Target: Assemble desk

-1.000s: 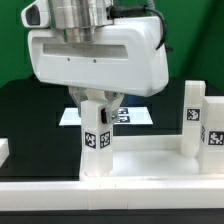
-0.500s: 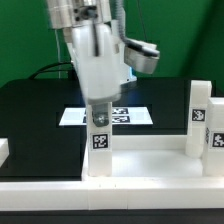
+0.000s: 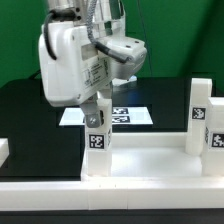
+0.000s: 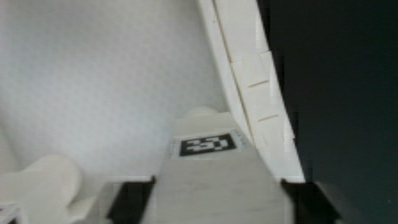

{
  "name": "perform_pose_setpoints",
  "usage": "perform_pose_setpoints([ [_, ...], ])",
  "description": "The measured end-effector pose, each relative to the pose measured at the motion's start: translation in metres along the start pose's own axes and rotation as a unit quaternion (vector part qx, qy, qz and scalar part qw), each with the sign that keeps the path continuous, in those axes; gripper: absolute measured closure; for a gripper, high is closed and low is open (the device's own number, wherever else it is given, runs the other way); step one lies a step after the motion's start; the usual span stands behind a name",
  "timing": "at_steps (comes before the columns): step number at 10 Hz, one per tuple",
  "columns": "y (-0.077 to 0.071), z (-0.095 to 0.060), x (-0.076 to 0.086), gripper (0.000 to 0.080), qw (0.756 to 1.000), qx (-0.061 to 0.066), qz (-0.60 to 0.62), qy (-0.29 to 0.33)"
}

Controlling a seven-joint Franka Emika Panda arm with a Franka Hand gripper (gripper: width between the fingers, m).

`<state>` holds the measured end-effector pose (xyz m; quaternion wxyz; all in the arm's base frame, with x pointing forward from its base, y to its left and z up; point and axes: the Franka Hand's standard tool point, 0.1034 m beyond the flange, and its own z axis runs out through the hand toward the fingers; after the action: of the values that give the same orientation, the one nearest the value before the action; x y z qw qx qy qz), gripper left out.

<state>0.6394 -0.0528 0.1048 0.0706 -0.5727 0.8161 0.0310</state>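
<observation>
Since the previous frame my wrist has rotated, its housing swinging toward the exterior view's left. I see the gripper [image 3: 97, 112] closed on the leg [image 3: 97, 143], upright in the desk top's [image 3: 140, 163] corner; whether it is seated, I cannot tell. A second leg [image 3: 200, 118] stands well apart.

The arm's housing [image 3: 72, 60] covers the tool's upper part, so its hold on the leg [image 3: 97, 140] is hard to read. The marker board [image 3: 128, 116] is partly hidden behind that leg. The slab [image 3: 140, 160] runs off the left and right edges. In the wrist view the leg is fairly clear; the tag's pattern is visible.
</observation>
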Motion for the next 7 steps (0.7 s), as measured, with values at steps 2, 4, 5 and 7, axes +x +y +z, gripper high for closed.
perform_pose_setpoints([
  [2, 0.000, 0.001, 0.000, 0.0325, 1.000, 0.000, -0.010, 0.000],
  [4, -0.006, -0.015, -0.007, 0.0193, 1.000, 0.010, -0.021, -0.008],
  [5, -0.010, -0.032, -0.012, 0.0158, 0.999, 0.020, -0.025, -0.016],
  [7, -0.012, -0.036, -0.009, 0.0152, 0.999, 0.021, -0.025, -0.018],
])
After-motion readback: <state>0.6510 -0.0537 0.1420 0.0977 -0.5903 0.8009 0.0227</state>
